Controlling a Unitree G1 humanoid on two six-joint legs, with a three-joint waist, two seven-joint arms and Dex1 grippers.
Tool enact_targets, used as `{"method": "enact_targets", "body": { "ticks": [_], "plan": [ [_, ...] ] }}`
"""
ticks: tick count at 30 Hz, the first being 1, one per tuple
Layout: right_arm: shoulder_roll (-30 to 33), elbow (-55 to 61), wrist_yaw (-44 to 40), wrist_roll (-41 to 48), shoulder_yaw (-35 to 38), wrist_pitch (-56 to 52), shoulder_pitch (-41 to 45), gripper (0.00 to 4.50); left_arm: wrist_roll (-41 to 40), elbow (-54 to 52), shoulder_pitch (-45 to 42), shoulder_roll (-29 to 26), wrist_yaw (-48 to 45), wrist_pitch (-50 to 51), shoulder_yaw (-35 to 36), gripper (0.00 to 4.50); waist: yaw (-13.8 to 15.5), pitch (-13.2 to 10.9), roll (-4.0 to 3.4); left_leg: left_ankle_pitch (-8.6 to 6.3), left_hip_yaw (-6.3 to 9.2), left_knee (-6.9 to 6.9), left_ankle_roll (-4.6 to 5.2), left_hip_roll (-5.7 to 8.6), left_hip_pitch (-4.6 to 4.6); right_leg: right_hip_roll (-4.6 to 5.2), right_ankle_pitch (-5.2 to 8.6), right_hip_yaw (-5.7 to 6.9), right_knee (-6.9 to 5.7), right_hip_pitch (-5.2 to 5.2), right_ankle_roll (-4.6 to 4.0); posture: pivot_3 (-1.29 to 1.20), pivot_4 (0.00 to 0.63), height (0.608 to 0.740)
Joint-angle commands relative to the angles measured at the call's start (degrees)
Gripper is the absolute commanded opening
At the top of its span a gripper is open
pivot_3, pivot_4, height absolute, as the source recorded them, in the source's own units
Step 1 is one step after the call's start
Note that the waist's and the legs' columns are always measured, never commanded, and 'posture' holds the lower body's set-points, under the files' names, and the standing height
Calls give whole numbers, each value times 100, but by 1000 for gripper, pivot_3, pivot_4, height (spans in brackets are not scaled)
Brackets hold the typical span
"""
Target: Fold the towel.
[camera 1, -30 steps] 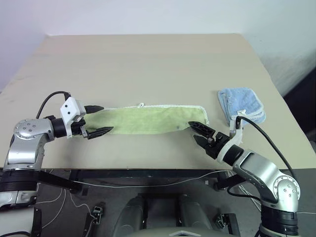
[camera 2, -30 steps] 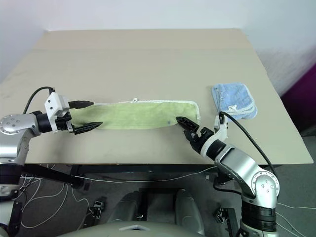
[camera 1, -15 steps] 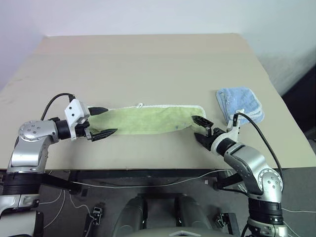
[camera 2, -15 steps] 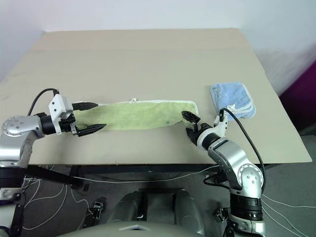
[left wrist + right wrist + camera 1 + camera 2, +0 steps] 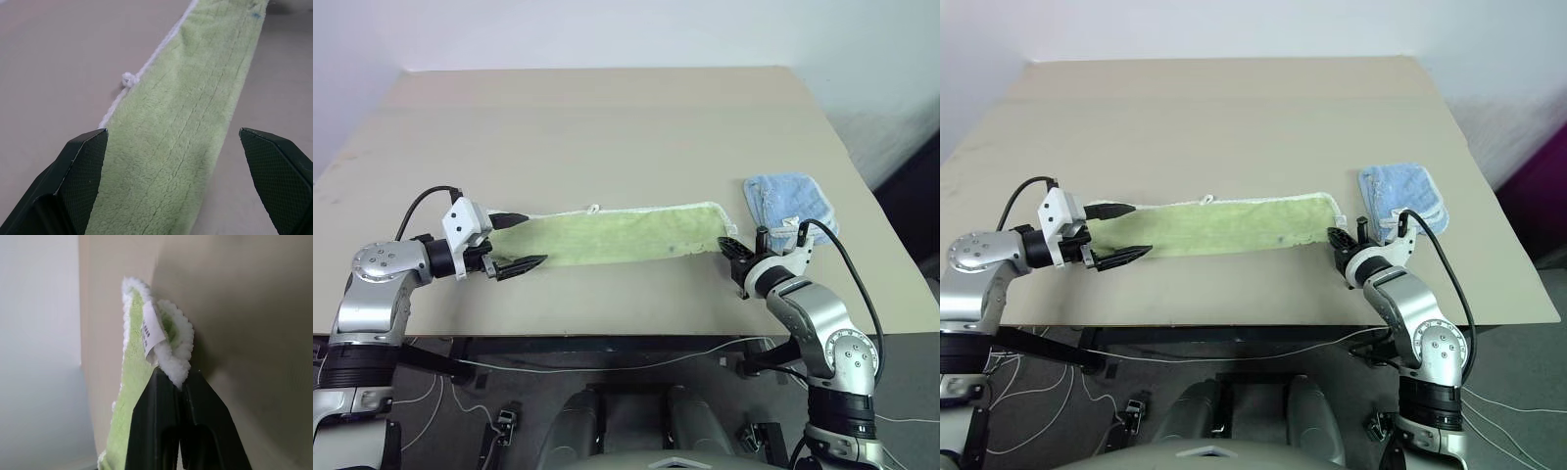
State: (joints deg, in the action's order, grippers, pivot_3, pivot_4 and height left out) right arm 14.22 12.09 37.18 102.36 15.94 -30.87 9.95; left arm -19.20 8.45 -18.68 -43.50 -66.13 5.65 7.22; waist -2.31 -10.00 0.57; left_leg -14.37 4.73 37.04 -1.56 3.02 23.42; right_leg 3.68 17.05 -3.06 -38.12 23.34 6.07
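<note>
Pinching the towel's (image 5: 622, 235) right end, the right gripper (image 5: 1340, 241) has its two black fingers pressed together on the cloth near the table's (image 5: 607, 127) front-right part; in the right wrist view the white fluffy edging and a small white label (image 5: 151, 334) bunch up just above the closed fingertips (image 5: 166, 382). Over at the other end, the left gripper (image 5: 514, 240) sits with its fingers spread wide, one on either side of the towel's left end, the cloth lying between them; I cannot tell whether either finger touches it. The towel itself is a long, narrow, light yellow-green strip stretched flat across the table, running left to right roughly parallel to the front edge and nearer that edge than the back one. White stitching runs along its far long side, and a small white loop (image 5: 127, 78) sticks out from that side, toward the left half. Just beyond the right gripper, close to the table's right edge, lies a smaller light blue towel (image 5: 787, 201), folded, apart from the green one.
</note>
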Motion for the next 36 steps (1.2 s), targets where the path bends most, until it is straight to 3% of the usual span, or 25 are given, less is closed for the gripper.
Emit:
{"method": "enact_targets", "body": {
  "ticks": [1,14,18,22,27,36],
  "plan": [
    [206,239,-175,-151,161,-47,134,29,5,-48,-40,13,32,-131,11,4500,-1,0,0,0,0,0,0,0,0,0,0,0,0,0,0,0,150,740],
    [1876,559,-1530,-1001,210,-985,285,29,59,52,36,52,104,-336,57,4500,13,0,-1,0,-1,2,1,0,0,1,0,0,2,-2,0,0,150,740],
    [2514,704,-2372,-1858,-462,-1604,802,29,87,89,-17,127,154,-382,-7,4500,-10,-1,-2,0,-3,2,1,-1,1,0,0,-1,2,-1,0,0,150,740],
    [3205,854,-3787,-3441,-1551,-1877,1304,29,117,82,-57,207,201,-387,-67,4500,-1,-1,-1,0,-2,2,1,-4,1,-1,1,2,6,-2,0,0,150,740],
    [2840,453,-5001,-4645,-2627,-1900,2187,29,126,60,-70,271,257,-401,-128,4500,4,-1,0,0,-1,4,1,-3,2,0,0,3,7,-2,0,0,150,740],
    [1148,-1195,-6434,-6745,-4120,-1426,3598,29,94,-177,76,365,421,-358,-132,4500,-1,-1,0,0,0,1,0,-2,8,0,0,2,4,11,0,0,150,740]
  ]
}}
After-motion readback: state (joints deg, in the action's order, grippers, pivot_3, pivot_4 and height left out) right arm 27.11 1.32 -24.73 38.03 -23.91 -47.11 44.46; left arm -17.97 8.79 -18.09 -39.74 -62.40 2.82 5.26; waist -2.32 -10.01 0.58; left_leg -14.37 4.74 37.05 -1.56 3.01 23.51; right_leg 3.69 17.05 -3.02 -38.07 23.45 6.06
